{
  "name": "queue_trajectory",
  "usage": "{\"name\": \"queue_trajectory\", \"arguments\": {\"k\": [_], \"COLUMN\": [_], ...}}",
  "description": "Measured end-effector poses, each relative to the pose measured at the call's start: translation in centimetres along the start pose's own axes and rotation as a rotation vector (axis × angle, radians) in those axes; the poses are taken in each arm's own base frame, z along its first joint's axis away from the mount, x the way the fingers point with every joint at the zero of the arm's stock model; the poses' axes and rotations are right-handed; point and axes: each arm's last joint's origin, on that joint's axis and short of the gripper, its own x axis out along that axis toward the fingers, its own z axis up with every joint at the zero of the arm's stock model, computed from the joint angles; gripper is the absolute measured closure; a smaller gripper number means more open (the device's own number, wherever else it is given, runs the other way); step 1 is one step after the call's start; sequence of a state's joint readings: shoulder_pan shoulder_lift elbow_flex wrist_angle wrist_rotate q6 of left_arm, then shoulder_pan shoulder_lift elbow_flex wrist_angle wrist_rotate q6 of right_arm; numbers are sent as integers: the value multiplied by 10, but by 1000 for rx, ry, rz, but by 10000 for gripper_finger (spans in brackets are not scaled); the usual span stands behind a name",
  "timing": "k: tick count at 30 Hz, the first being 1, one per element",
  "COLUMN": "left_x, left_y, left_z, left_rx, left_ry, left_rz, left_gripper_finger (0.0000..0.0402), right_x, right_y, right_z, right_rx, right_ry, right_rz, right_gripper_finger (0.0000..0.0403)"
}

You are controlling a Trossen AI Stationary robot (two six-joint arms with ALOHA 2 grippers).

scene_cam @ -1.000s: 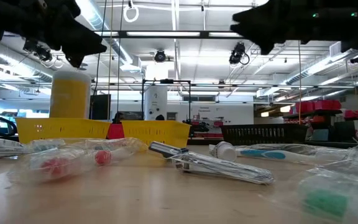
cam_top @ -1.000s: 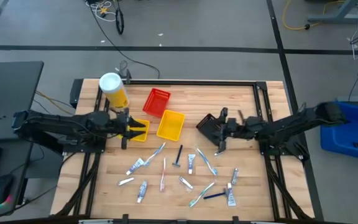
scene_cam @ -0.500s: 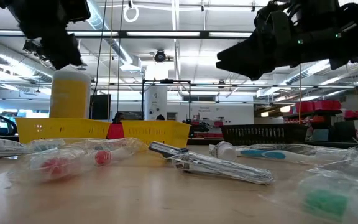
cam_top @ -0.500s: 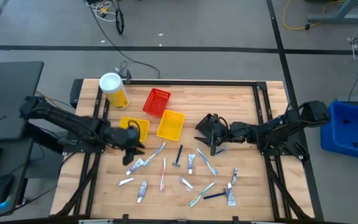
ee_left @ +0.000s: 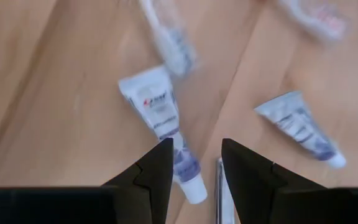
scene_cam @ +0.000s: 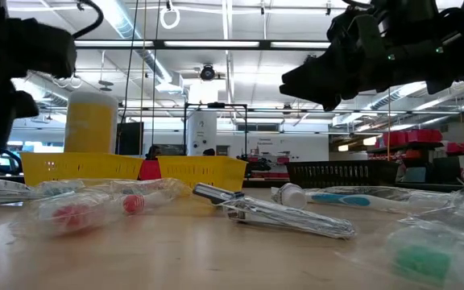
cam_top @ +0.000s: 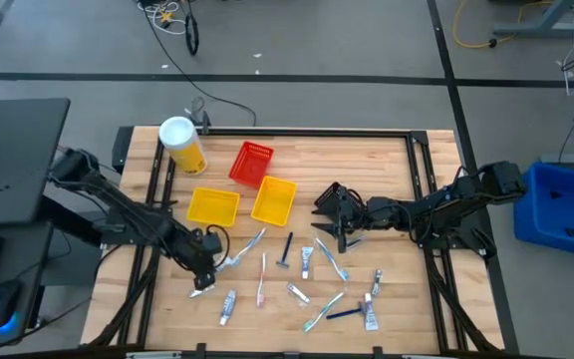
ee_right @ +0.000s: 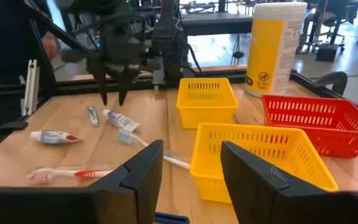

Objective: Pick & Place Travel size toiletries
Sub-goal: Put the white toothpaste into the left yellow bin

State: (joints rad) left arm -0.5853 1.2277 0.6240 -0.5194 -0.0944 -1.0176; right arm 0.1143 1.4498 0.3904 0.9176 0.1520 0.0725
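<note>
A: Now, item one: left gripper (cam_top: 207, 274), low over the table's near-left corner, fingers parted with nothing between them, poised directly above a white toothpaste tube (ee_left: 165, 118).

B: Noted. Item two?

A: Right gripper (cam_top: 339, 235), raised near the black bin (cam_top: 333, 204), fingers apart, carrying nothing. The travel size toiletries (cam_top: 297, 274) lie loose across the near half of the wooden table (cam_top: 387, 179): tubes, toothbrushes, razors, none yet in the yellow bins (cam_top: 273, 199).

B: Hazards on file?

A: Likely three. A small metal piece (ee_left: 217, 186) lies just beside the tube's cap, so a closing pinch could catch both. The tube lies at a slant to the fingers; an off-line squeeze may spin it away. A second tube (ee_left: 298, 124) and a toothbrush (ee_left: 166, 37) sit near, and a wide descent could nudge them.
</note>
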Motion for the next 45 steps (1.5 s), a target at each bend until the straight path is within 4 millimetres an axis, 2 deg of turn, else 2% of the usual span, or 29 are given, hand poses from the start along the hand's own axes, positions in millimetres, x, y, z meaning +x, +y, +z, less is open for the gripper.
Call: {"name": "queue_trajectory", "arguments": {"k": [4, 12, 17, 22, 34, 45], "left_x": [12, 27, 39, 44, 39, 16], "left_y": [-3, -2, -3, -2, 0, 1], "left_z": [-5, -8, -10, -11, -11, -3], "left_rx": [-19, -38, -34, -4, -52, -57], "left_ry": [44, 60, 114, 136, 99, -74], "left_rz": [31, 97, 113, 134, 160, 148], "left_gripper_finger": [246, 197, 190, 211, 309, 323], "right_x": [0, 0, 0, 0, 0, 0], "right_y": [0, 0, 0, 0, 0, 0], "right_z": [0, 0, 0, 0, 0, 0], "right_rx": [14, 12, -2, -2, -2, -2], "right_ry": [0, 1, 1, 1, 1, 1], "right_rz": [0, -1, -1, -1, -2, -2], "right_gripper_finger": [243, 252, 253, 249, 258, 254]}}
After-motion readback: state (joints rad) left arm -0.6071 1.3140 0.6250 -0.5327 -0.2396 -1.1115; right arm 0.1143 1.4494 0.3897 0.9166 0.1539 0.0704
